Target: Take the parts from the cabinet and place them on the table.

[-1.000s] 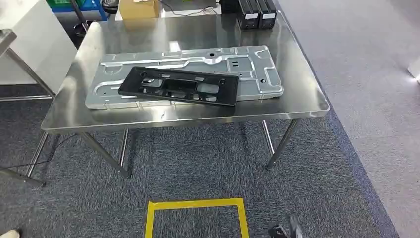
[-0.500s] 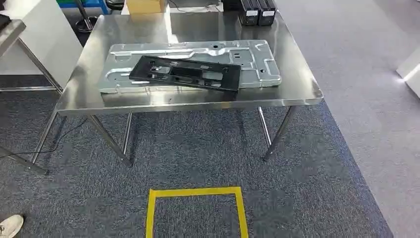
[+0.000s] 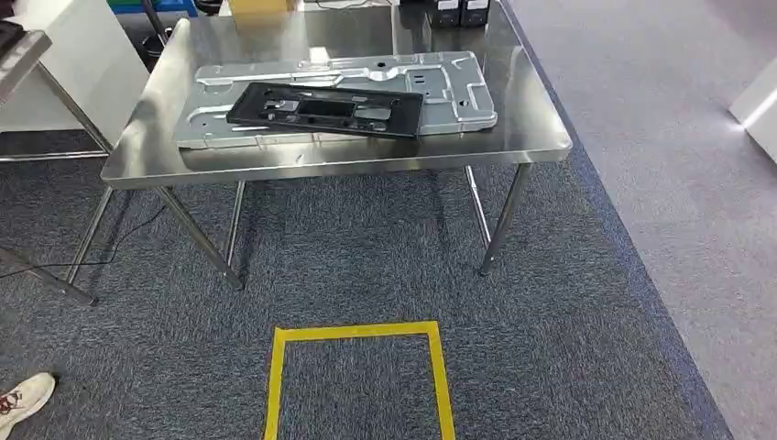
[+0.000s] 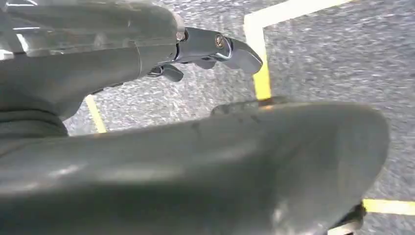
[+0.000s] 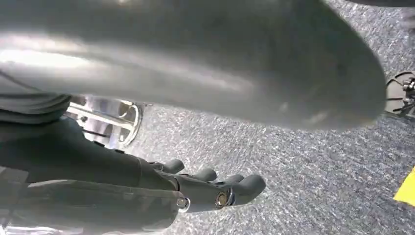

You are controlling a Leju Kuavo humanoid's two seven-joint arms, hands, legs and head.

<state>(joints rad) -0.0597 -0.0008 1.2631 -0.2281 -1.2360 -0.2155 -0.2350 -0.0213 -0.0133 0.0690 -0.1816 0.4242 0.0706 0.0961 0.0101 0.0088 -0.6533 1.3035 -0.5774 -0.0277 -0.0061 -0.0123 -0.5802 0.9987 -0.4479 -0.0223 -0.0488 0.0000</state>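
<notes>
A large silver stamped metal plate lies flat on the steel table. A black rectangular plastic frame rests on top of it, slightly skewed. In the left wrist view my left hand hangs over grey carpet beside yellow tape, fingers extended and holding nothing. My right hand hangs over the carpet too, fingers loosely apart and empty.
A yellow tape square marks the carpet in front of the table. Black boxes and a cardboard box stand at the table's far edge. A white unit stands at left. A person's shoe is at lower left.
The whole picture has shifted: the camera has moved, so the table sits higher and further away in view. The parts on the table have not moved relative to it.
</notes>
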